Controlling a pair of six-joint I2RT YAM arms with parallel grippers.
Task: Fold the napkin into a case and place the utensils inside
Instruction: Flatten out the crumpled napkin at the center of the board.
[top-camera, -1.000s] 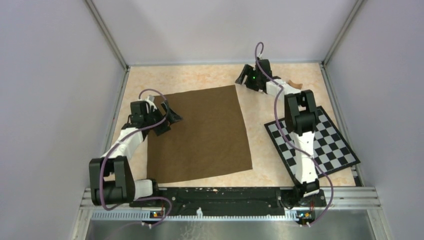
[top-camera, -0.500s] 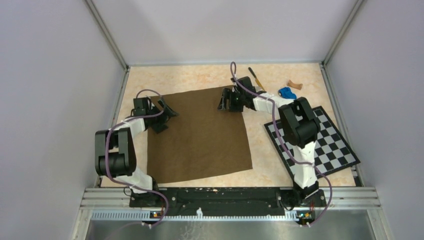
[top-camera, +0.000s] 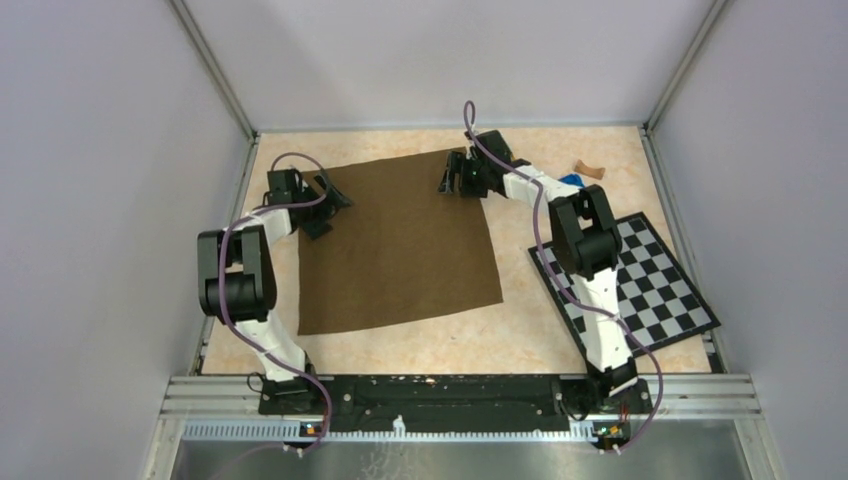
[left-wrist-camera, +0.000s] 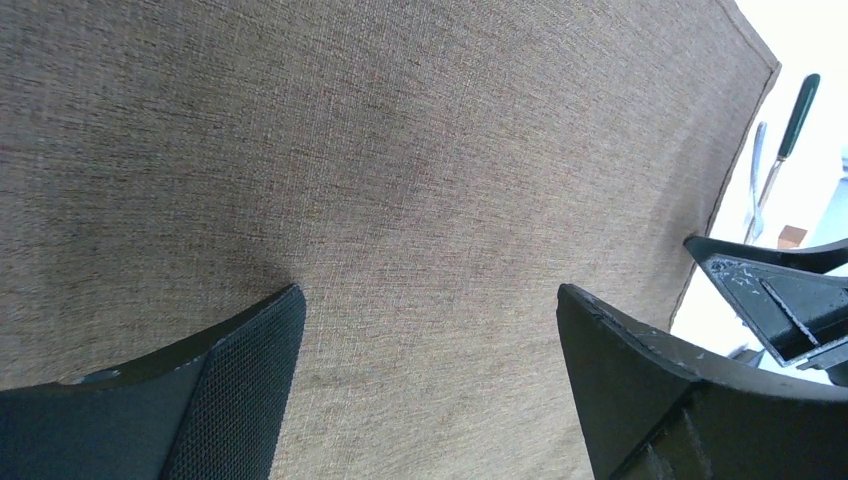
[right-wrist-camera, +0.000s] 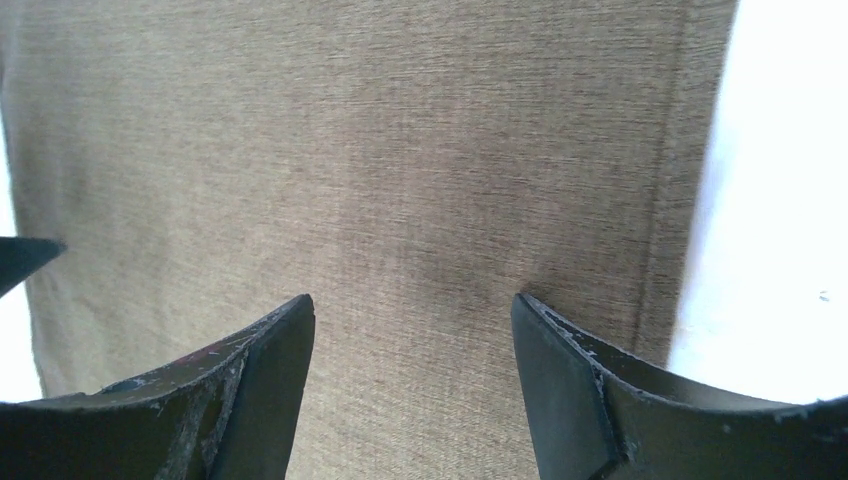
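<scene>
A: Left gripper (top-camera: 330, 207)?
B: Spread wide, holding nothing, over the 10 o'clock corner of the napkin (top-camera: 400, 250). Lies flat and unfolded, centre toward 5 o'clock.
A: Right gripper (top-camera: 455, 182)?
B: Likewise spread and empty, over the 1 o'clock corner, with the centre toward 7 o'clock. Equally near. Probably calls for pinching both far corners and drawing them toward 6 o'clock.
</scene>
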